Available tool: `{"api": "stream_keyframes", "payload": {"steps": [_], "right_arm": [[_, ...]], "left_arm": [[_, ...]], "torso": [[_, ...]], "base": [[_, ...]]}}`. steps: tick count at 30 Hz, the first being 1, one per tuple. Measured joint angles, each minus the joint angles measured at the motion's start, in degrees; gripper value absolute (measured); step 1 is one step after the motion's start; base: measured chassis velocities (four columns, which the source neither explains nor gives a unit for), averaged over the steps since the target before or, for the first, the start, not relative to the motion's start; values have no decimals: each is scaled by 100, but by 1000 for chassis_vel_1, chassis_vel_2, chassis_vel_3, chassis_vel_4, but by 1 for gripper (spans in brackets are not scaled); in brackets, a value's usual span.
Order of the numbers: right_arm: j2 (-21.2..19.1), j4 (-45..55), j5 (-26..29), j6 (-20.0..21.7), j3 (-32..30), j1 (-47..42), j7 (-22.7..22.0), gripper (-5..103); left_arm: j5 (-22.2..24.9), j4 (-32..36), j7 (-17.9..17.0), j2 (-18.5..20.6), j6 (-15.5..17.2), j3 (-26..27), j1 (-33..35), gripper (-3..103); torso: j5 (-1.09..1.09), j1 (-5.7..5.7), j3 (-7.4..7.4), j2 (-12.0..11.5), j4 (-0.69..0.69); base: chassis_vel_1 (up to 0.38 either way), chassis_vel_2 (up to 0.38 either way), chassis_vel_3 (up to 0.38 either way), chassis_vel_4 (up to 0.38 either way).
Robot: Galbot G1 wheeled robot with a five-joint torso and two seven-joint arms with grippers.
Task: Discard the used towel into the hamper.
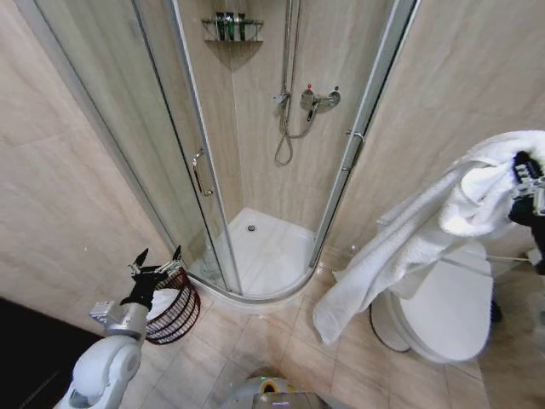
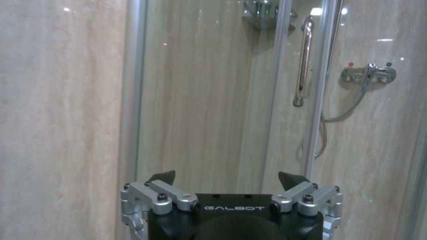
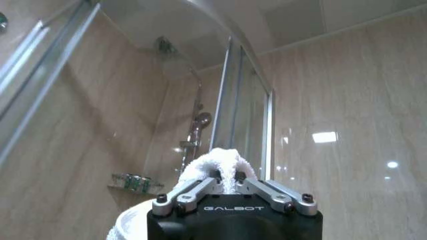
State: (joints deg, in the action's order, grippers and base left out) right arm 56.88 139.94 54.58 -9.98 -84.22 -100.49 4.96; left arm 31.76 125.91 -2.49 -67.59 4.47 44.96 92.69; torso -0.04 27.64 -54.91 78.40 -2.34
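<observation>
Both arms raised: right fingers [image 1: 530,189] pinching towel [image 1: 400,247], left [image 1: 158,260] spread above hamper [image 1: 174,311].

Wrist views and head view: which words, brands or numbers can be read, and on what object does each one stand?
"GALBOT": on the black body of the left end effector, fingers open.
"GALBOT": on the black body of the right end effector, shut on the white terry towel.
Dark green bottles on the corner wire shelf: labels too small to read.

Right claw [image 3: 225,176] pinches white towel [image 3: 215,161] before shower glass [image 3: 248,115].
</observation>
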Motion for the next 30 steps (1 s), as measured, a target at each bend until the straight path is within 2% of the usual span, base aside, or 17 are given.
{"api": "stream_keyframes", "payload": {"steps": [1,2,4,7,8,12,14,16,20,30], "right_arm": [[0,0,0,0,0,0,0,4],[-1,-2,10,-3,5,2,1,4],[-1,-1,22,-17,5,-5,9,4],[-6,-2,41,-24,0,-14,9,4],[-9,-1,48,-25,-5,-15,9,4],[-13,17,76,-28,-21,-28,8,4],[-10,24,77,-28,-26,-33,12,4],[-6,36,77,-28,-35,-40,15,4],[-5,40,60,-28,-38,-42,37,4],[-16,37,51,-28,-55,-38,45,4]], "left_arm": [[0,0,0,0,0,0,0,100],[0,1,0,0,0,0,0,100],[0,0,1,0,0,0,1,100],[0,1,1,0,0,0,1,100],[0,0,1,-1,0,0,1,100],[0,0,0,0,0,1,3,100],[0,0,0,0,0,1,3,100],[0,0,1,0,0,0,1,100],[0,0,1,0,0,0,-1,100],[0,1,1,0,0,0,0,100]], "torso": [[0,0,0,0,0],[9,-4,4,-4,-1],[-3,-6,6,-9,-1],[8,-12,11,-13,2],[0,-13,11,-14,2],[7,-21,17,-17,-2],[3,-20,17,-20,-2],[10,-19,17,-27,4],[2,-10,15,-35,0],[4,-20,23,-38,1]], "base": [[224,-204,-204,204],[258,-174,-204,222],[255,-244,-240,233],[254,-265,-249,239],[261,-276,-236,217],[166,-150,-183,181],[115,-47,-125,95],[-2,-33,-59,6],[-42,6,27,-29],[-14,23,40,-11]]}}
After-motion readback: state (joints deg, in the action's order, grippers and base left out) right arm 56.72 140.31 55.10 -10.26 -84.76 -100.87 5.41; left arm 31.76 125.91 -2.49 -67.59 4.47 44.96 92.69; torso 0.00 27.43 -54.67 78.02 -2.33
